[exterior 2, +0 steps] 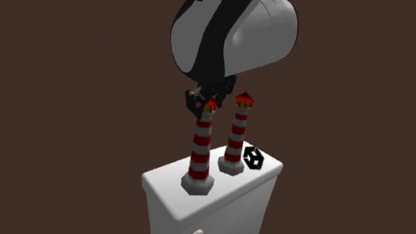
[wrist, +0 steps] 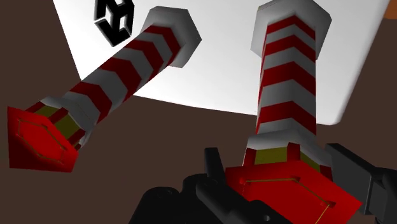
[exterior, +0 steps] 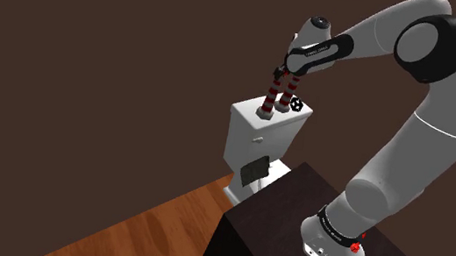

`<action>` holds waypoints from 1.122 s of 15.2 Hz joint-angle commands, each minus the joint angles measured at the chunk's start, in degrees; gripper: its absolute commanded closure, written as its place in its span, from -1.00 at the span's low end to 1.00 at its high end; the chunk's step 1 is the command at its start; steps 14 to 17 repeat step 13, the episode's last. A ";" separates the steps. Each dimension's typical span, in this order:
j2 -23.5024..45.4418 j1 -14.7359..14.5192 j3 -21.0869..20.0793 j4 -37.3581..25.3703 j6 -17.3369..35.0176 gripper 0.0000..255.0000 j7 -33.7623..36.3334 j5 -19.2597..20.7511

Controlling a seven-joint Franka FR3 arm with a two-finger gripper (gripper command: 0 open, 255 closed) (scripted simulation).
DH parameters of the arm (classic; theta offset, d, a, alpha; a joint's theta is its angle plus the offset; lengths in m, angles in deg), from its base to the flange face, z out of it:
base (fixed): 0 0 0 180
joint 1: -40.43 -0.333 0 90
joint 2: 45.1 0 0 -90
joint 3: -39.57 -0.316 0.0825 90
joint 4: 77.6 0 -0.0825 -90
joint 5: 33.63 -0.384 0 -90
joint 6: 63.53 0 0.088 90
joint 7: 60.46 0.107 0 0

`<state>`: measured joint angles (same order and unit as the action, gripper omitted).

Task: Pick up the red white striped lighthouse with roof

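Shoulder view: white tank (exterior: 261, 135) of a toilet beyond the dark stand (exterior: 293, 236); wood floor (exterior: 144, 228); brown wall. Two red-and-white striped towers upright on the lid: lighthouse (exterior: 270, 97) toward this view's left, second lighthouse (exterior: 289, 93) just beside it, small black trinket (exterior: 296, 106) next to the second. Gripper (exterior: 281, 72) at their tops

Second exterior view: lighthouse (exterior 2: 200, 157) nearer the tank's (exterior 2: 209, 210) front edge, gripper (exterior 2: 202, 100) around its red roof; second lighthouse (exterior 2: 236, 137) behind, apart, with trinket (exterior 2: 253, 158) at its base

Wrist view: lighthouse (wrist: 286, 83) rising from the lid (wrist: 222, 76) into the gripper (wrist: 280, 164); clamped or merely straddled, cannot tell. Second lighthouse (wrist: 121, 70) and trinket (wrist: 114, 19) aside
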<state>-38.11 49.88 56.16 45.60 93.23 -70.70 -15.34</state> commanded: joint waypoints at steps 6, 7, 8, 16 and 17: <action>-3.03 -0.16 -0.34 -2.08 -5.00 1.00 -1.58 -0.99; -3.40 -0.19 -0.38 -2.44 -5.72 1.00 -1.80 -1.13; -3.76 -0.22 -0.43 -2.81 -6.45 1.00 -2.01 -1.27; -4.82 -0.31 -0.56 -4.07 -8.73 1.00 -2.67 -1.69; -4.82 -0.31 -0.56 -4.07 -8.73 1.00 -2.67 -1.69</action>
